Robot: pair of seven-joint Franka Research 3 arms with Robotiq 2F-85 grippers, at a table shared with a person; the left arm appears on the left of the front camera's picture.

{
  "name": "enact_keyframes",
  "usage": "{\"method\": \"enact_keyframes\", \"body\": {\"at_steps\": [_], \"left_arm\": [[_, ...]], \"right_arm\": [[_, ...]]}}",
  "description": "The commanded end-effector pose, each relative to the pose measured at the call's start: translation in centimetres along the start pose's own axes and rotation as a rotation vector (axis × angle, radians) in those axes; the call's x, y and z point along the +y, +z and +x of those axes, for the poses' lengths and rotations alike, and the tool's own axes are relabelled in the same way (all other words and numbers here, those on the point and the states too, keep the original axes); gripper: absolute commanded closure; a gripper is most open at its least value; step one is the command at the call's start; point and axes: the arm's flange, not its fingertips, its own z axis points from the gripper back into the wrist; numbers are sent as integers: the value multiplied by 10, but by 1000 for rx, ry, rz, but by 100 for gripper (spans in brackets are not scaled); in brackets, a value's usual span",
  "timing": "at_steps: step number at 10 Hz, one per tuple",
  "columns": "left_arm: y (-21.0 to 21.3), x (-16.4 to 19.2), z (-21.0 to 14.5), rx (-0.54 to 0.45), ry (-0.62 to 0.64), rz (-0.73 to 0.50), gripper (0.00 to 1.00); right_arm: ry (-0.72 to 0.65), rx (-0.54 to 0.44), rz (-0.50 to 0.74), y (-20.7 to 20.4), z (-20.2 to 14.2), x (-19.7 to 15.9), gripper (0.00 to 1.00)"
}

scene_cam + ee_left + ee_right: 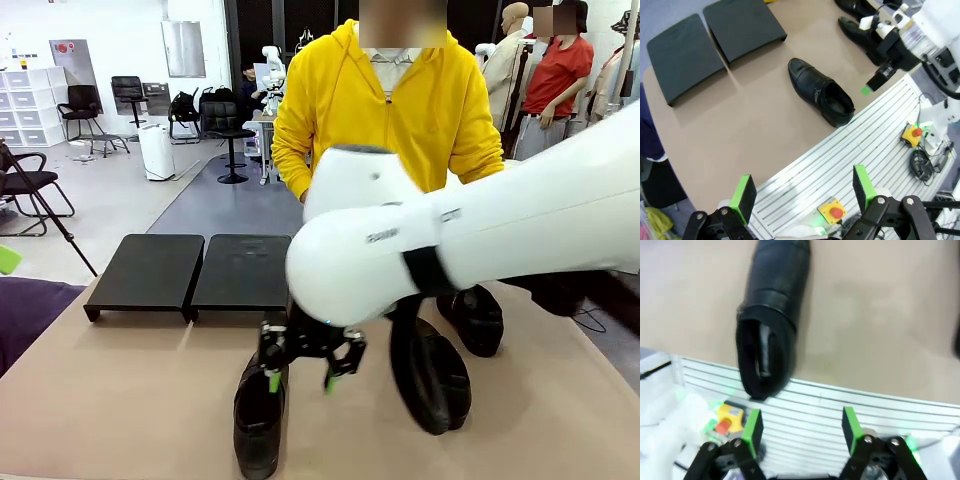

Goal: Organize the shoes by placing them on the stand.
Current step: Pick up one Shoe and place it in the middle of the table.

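Two black panels of the stand (150, 270) are seen unfilled at the left middle of the front view, while a glossy, round-toed leather shoe (258, 425) lies at lower centre, heel at the table (120, 400) edge, from which it could be knocked by a careless descent. Both the right gripper (300, 380), held over it, and the left gripper (803, 180) are spread open and empty; the slick upper could be let slip.
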Motion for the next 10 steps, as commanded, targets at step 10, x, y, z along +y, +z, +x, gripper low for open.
{"method": "enact_keyframes", "body": {"at_steps": [10], "left_arm": [[0, 1, 0, -5, -12, -20, 0]], "right_arm": [[-63, 187, 158, 169, -92, -243, 0]]}}
